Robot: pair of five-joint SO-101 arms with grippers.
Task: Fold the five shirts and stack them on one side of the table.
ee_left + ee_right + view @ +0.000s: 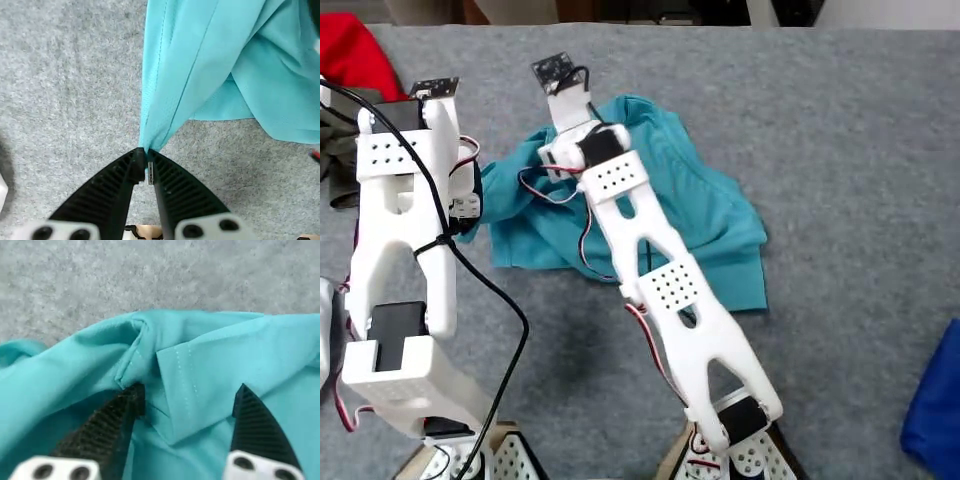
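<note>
A teal shirt (700, 200) lies crumpled on the grey table (840, 120), left of the middle. My left gripper (146, 159) is shut on a bunched edge of the teal shirt (200, 65), which stretches taut away from the fingertips. In the high view that grip sits at the shirt's left side, beside the left arm (400, 200). My right gripper (187, 402) stands open just above a stitched fold of the teal shirt (210, 370), one finger on either side of it. The right arm (620, 190) stretches over the shirt from the front.
A red shirt (350, 55) lies at the far left corner, with a dark cloth (335, 150) just in front of it. A blue shirt (935, 410) lies at the right edge near the front. Bare grey table spreads across the right half.
</note>
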